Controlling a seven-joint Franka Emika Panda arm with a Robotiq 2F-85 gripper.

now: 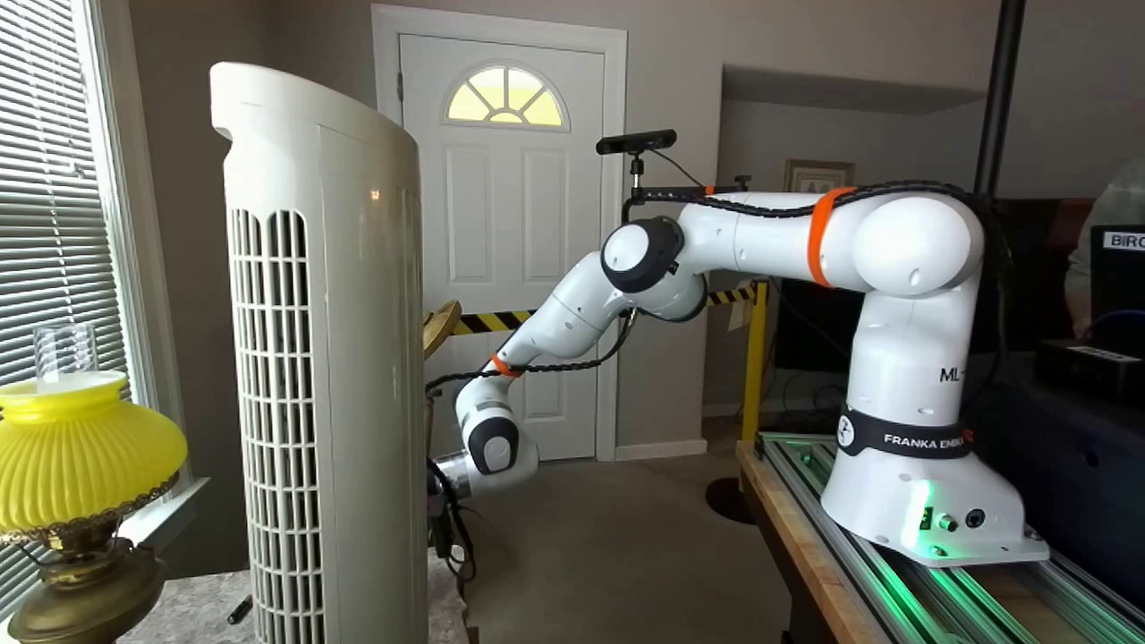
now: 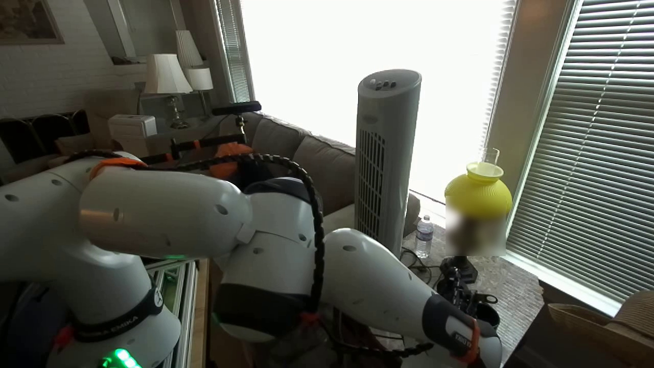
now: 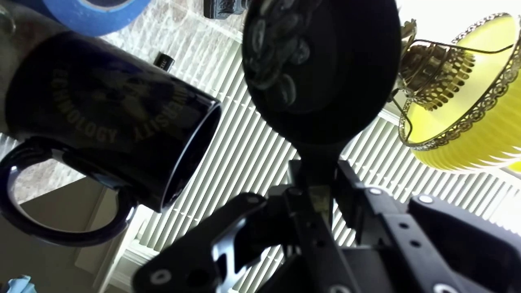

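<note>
My gripper (image 3: 318, 171) is shut on the narrow handle of a black scoop (image 3: 325, 101) in the wrist view. The scoop has a round, deep bowl, with several shiny rounded pieces inside, too dark to identify. A dark blue mug (image 3: 106, 126) with faint lettering is beside the scoop, apart from it, its handle toward the lower left. A blue tape roll (image 3: 101, 20) is near the mug's base. In an exterior view the gripper (image 2: 456, 291) is a dark shape over the table near the lamp's base. In an exterior view the tower fan hides most of it.
The tower fan (image 1: 371, 358) stands tall on the table (image 2: 518, 299). A yellow-shaded lamp (image 2: 480, 194) stands close to the gripper; its shade shows in the wrist view (image 3: 468, 150). A water bottle (image 2: 424, 237), cables (image 2: 416, 260) and a small battery (image 3: 164, 61) are also there.
</note>
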